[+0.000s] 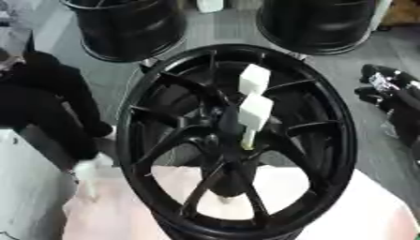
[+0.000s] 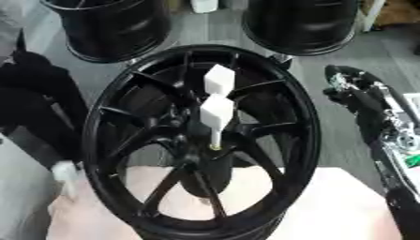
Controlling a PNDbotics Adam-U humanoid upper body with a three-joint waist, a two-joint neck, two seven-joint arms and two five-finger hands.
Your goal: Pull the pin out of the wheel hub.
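1. One black wheel hub (image 1: 238,140) with thin spokes lies face up on a pale surface (image 1: 328,211), near its front edge. Two more black wheels (image 1: 131,28) stand on the grey floor (image 1: 221,28) behind it, left and right.
2. Three white pins show: one pin (image 1: 252,117) with a blocky white head and a thin stem sits at the hub's centre; a second white block (image 1: 254,78) stands just above it, among the upper spokes; a third stands at the left, beside the wheel.
3. One robot hand shows: the right hand (image 2: 357,93), black with silver parts, hangs by the wheel's right rim, apart from all the pins and touching nothing. I cannot tell whether its fingers are spread or curled.
4. The wheels look glossy and hard; the pins look matte and square-edged.
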